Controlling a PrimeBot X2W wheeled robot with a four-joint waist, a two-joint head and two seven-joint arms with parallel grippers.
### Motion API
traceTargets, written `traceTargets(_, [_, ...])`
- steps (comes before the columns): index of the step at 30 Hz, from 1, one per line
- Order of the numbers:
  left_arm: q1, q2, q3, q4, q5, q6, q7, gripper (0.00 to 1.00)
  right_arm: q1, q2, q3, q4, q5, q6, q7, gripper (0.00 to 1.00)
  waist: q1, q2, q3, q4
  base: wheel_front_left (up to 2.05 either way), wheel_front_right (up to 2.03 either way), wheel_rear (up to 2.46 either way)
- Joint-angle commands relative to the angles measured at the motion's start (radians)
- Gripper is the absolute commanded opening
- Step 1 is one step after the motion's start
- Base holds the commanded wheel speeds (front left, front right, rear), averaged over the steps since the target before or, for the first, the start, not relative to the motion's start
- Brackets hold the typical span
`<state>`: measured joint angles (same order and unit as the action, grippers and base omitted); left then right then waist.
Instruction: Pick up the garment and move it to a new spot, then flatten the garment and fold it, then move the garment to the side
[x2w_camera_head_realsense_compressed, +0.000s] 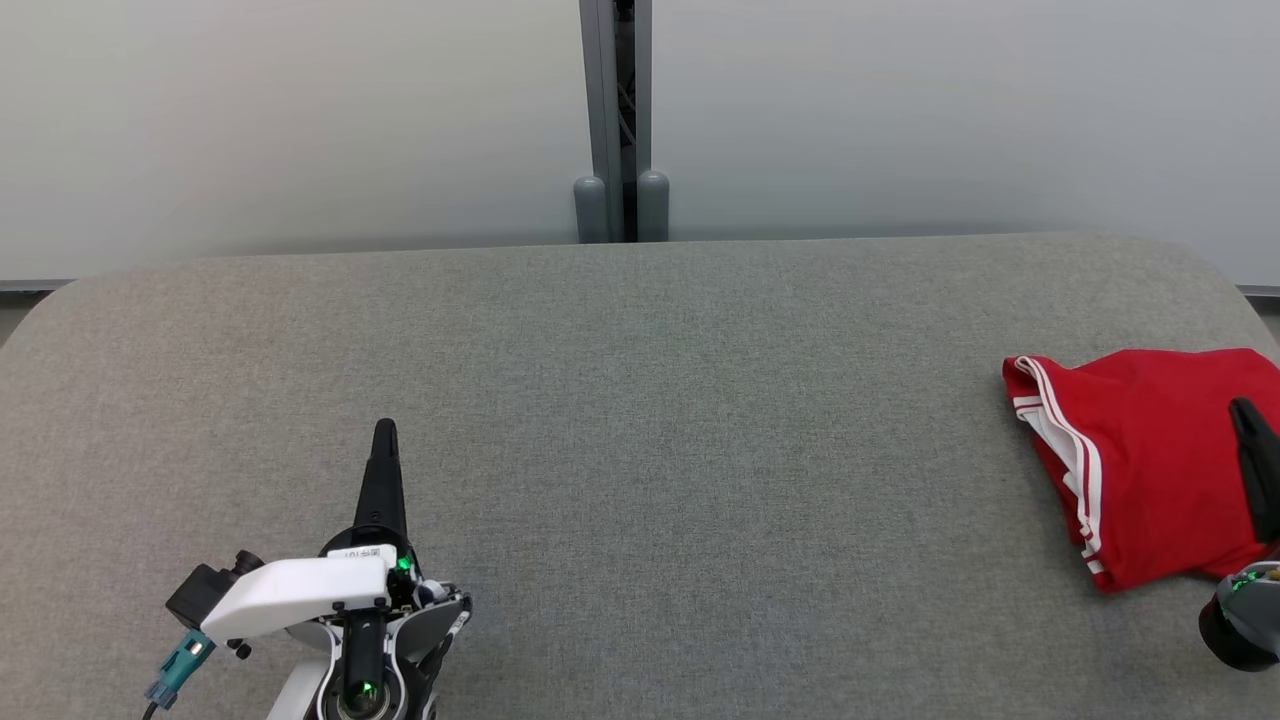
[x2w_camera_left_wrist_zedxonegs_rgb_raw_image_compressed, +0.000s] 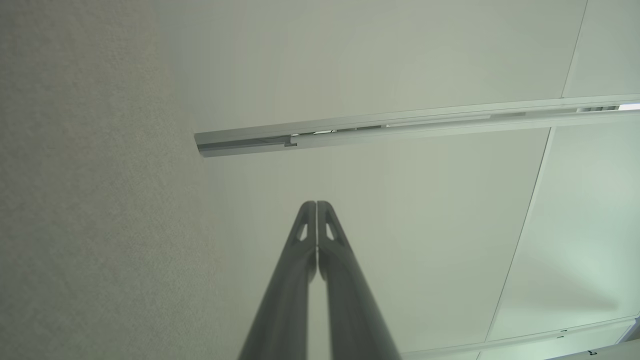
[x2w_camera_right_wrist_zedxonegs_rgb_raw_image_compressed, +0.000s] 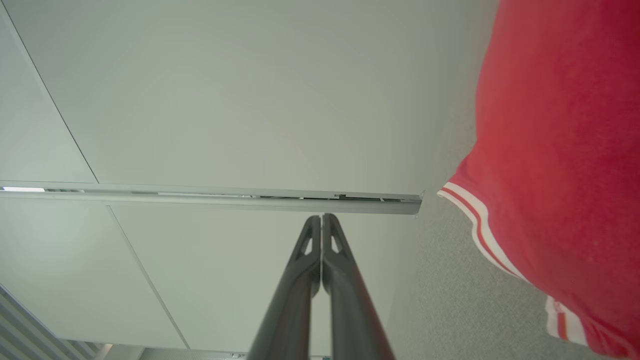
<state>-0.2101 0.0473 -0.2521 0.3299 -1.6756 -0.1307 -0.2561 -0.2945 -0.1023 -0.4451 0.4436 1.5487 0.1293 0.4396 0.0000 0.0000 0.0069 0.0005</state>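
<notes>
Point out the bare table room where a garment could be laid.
The table is bare across its middle, from the left gripper to the red garment, and along the far edge. It is crowded at the right end, where the garment lies by the right gripper.

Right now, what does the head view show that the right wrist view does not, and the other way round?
Head view adds: the left gripper, low at the left, over the bare table. Right wrist view adds: the right gripper up close, its fingertips pressed together, so it is shut, and grey slats in the bottom left corner. Both share: the folded red garment with white striped trim, the table, and the right gripper near the garment.
</notes>
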Motion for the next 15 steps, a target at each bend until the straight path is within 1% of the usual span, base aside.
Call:
traceTargets(1, [-0.013, 0.002, 0.001, -0.001, -0.002, -0.003, -0.001, 0.0, 0.001, -0.009, -0.001, 0.005, 0.004, 0.002, -0.001, 0.0, 0.0, 0.0, 0.0, 0.0, 0.0, 0.0, 0.0])
traceTargets(15, [-0.013, 0.002, 0.001, -0.001, -0.002, -0.003, -0.001, 0.0, 0.002, -0.01, 0.002, 0.005, 0.007, 0.003, -0.003, 0.0, 0.0, 0.0, 0.0, 0.0, 0.0, 0.0, 0.0])
